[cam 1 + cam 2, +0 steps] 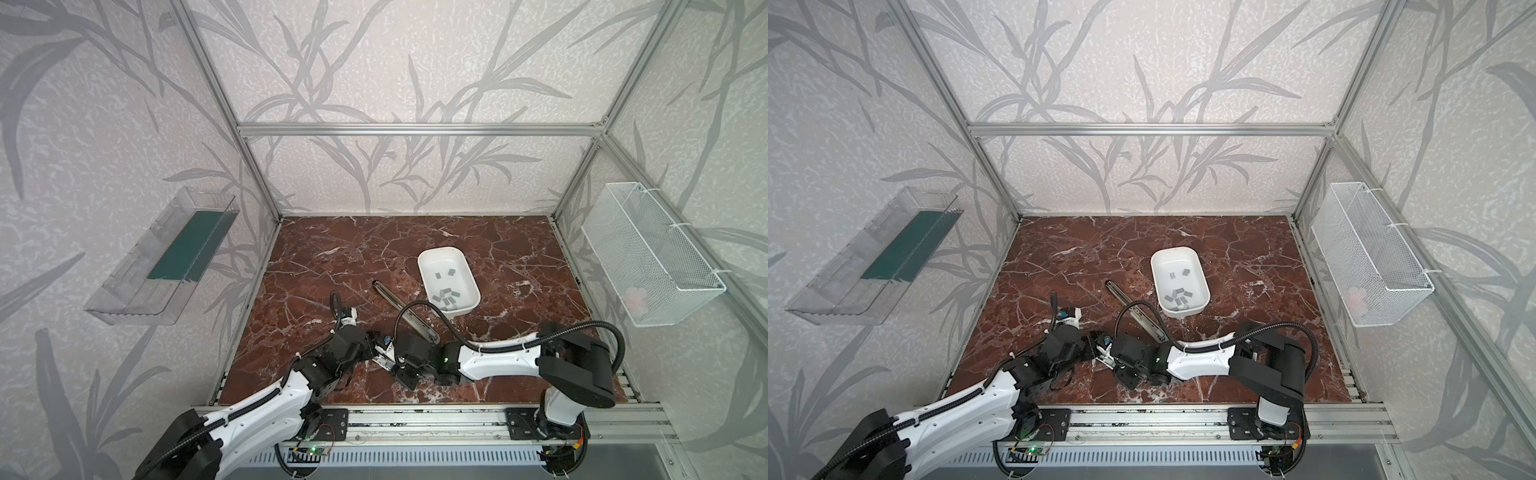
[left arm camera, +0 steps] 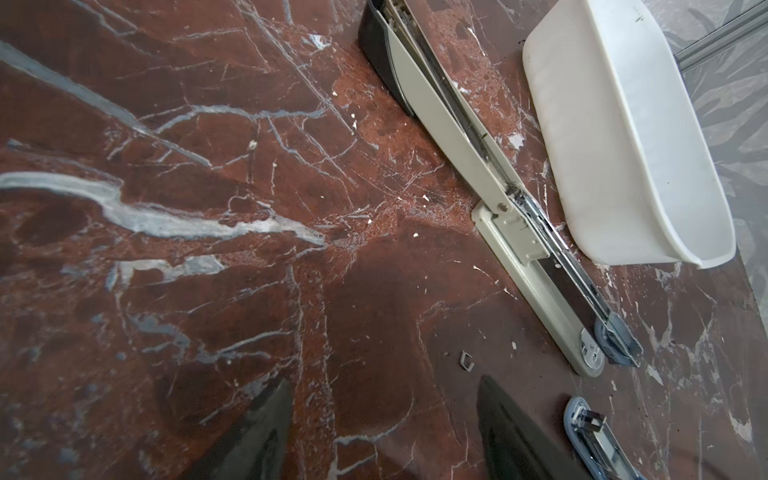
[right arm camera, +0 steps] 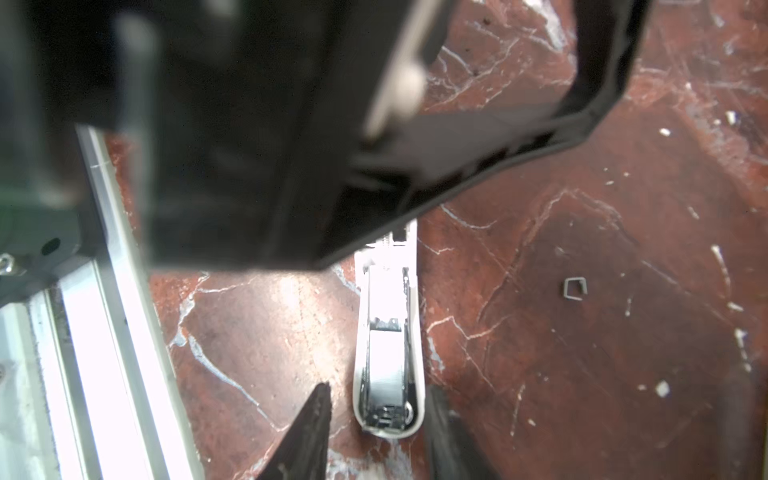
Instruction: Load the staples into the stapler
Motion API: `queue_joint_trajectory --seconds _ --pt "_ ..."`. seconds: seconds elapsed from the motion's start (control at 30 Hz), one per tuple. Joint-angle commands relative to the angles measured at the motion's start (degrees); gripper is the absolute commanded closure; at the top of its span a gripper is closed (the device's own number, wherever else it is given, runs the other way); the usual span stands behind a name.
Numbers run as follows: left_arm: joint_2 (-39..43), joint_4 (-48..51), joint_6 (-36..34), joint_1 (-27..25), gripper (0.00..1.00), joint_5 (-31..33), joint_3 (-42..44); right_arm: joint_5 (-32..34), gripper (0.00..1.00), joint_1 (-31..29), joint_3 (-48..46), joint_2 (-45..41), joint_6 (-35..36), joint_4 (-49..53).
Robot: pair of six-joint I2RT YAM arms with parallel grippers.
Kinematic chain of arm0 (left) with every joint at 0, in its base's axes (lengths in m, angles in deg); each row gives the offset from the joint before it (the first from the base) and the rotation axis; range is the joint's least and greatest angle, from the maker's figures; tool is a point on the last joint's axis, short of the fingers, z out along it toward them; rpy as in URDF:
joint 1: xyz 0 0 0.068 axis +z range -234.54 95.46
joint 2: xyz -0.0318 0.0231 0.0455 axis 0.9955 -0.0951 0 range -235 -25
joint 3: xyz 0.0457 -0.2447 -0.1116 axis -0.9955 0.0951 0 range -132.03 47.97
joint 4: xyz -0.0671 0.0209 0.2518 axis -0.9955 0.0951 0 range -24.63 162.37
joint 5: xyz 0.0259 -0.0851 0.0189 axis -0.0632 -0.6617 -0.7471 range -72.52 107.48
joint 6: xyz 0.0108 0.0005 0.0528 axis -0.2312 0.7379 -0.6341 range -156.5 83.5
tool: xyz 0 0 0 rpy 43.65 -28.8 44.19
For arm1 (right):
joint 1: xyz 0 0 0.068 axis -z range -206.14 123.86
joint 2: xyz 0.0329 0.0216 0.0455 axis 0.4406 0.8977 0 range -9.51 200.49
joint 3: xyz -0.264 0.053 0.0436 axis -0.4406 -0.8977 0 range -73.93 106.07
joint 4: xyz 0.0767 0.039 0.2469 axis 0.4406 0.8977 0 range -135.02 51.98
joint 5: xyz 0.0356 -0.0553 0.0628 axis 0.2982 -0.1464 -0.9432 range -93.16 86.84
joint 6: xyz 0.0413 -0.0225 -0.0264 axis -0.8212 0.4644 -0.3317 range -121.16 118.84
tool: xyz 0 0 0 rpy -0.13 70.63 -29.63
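Observation:
A small white stapler lies with its top swung open near the table's front, between the two grippers. A grey strip shows in its channel. My right gripper stands open astride the stapler's near end, with a gap at one finger. My left gripper is open over bare marble with nothing between its fingers. The stapler's end lies just outside them. The black body of the left gripper hides the stapler's far end in the right wrist view. Several grey staples lie in a white tub.
A long stapler lies opened flat beside the tub. One loose staple lies on the marble near the grippers. A clear bin hangs on the left wall and a wire basket on the right wall.

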Motion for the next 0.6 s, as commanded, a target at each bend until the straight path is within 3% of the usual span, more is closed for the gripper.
queue_joint_trajectory --seconds 0.0,0.17,0.43,0.57 --pt "-0.85 -1.68 0.46 -0.36 0.28 0.13 0.78 1.45 0.67 -0.59 -0.78 1.41 -0.77 -1.82" --pt "-2.89 -3.71 0.15 -0.53 0.28 -1.44 0.85 2.96 0.76 -0.76 -2.31 1.52 -2.31 -3.88" --pt "-7.10 -8.20 0.00 -1.30 0.30 -2.83 0.72 3.64 0.78 -0.89 -4.49 1.83 -3.00 -6.53" --pt "-7.36 -8.91 0.10 -2.03 0.34 -2.66 0.63 3.70 0.83 -1.10 -5.45 0.74 -3.28 -7.51"
